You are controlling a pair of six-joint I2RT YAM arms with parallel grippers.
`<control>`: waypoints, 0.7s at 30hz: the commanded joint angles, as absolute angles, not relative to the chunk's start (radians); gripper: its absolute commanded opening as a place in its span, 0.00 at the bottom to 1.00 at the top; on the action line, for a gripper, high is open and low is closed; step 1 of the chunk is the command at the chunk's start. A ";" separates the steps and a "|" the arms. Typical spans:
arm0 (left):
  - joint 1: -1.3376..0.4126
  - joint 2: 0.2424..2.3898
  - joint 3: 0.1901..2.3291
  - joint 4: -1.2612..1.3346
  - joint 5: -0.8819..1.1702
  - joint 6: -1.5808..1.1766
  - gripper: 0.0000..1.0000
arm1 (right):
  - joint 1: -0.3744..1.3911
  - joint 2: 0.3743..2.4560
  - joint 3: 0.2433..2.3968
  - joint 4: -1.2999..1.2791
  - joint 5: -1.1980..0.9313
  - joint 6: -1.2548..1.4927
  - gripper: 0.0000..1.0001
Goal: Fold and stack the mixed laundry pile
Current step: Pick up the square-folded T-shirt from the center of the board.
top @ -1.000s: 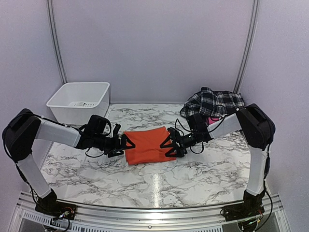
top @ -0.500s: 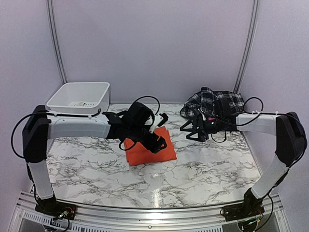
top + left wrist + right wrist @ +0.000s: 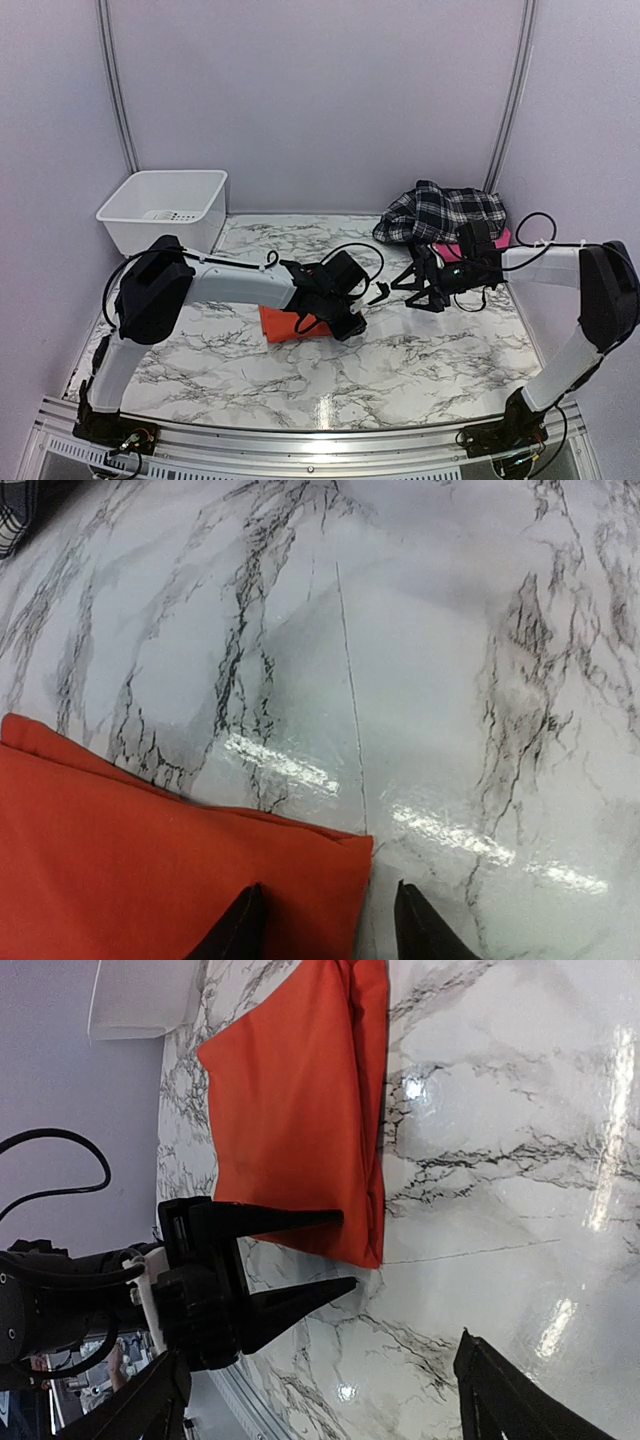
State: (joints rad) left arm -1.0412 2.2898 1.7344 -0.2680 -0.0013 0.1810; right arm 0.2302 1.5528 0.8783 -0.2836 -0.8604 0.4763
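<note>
Orange t-shirt (image 3: 150, 860): folded flat mid-table, soft, light, limp.
Likely to slide on the glossy marble table (image 3: 450, 680); best pinched at the doubled corner sitting between the parted tips of the left gripper (image 3: 325, 925), one over cloth, one over stone. Right gripper (image 3: 325, 1350) spread wide, empty, off to the side. Plaid shirt (image 3: 440, 212) heaped and crumpled at back right.

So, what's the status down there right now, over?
Left gripper open, straddling a corner of the folded orange t-shirt. Right gripper open, empty. Plaid shirt heaped at back. Nothing blocking.
</note>
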 commanded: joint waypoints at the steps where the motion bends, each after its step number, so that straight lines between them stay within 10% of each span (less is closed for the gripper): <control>1: -1.051 2.355 1.764 -0.304 -0.005 0.224 0.40 | 0.217 1.544 0.851 -0.284 -0.831 0.477 0.88; 9: -1.062 2.241 1.679 -0.245 0.123 0.200 0.05 | 0.305 1.588 0.746 -0.061 -0.805 0.671 0.89; 21: -1.062 2.090 1.546 -0.129 0.236 0.138 0.01 | 0.404 1.754 0.734 0.255 -0.841 0.979 0.97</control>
State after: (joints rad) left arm -1.0546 2.1544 1.5753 -0.1944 0.1787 0.1665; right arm 0.3885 1.7046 0.7277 0.1455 -0.8291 0.8623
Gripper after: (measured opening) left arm 0.016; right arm 0.965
